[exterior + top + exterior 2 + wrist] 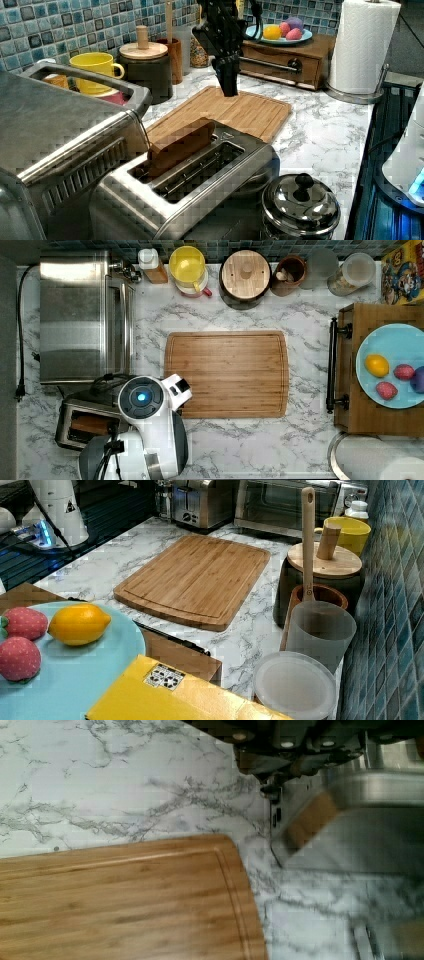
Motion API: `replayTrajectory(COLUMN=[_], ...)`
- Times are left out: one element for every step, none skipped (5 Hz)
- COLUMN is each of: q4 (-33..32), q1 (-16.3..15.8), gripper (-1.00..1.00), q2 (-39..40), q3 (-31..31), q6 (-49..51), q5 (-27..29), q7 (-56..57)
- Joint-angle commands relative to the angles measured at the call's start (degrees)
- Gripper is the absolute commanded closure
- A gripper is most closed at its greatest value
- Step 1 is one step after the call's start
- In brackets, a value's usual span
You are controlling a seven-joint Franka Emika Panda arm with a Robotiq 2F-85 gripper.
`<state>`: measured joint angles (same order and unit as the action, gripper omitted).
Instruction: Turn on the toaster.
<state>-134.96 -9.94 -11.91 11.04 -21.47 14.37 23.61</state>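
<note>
Tool (229, 85) hanging above cutting board (235, 110) corner, finger state indiscernible. Toaster (195, 175) sitting lower, nearer left view's camera; lever end facing tool.

The toaster (200, 185) is a small brushed-steel pop-up unit with 2 long dark slots. It stands upright on the marble counter. 1 slot holds a brown bread slice (180, 145), which protrudes above the top. In the top view, the toaster (82, 422) sits at lower left.
</note>
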Motion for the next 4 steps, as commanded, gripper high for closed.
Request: replayTrajectory(q4=[-5.48, -6.66, -8.27, -10.38], q1=[-4.46, -6.26, -6.53, -5.08], gripper=[1.0, 1.0, 1.0, 1.0], q2=[-5.51, -5.14, -5.37, -6.95], q3=[2.09, 2.48, 3.34, 3.59], q6=[0.38, -0.61, -3.0, -6.39], q5=[3.53, 3.69, 4.95, 6.8], q7=[7.57, 8.08, 5.42, 2.62])
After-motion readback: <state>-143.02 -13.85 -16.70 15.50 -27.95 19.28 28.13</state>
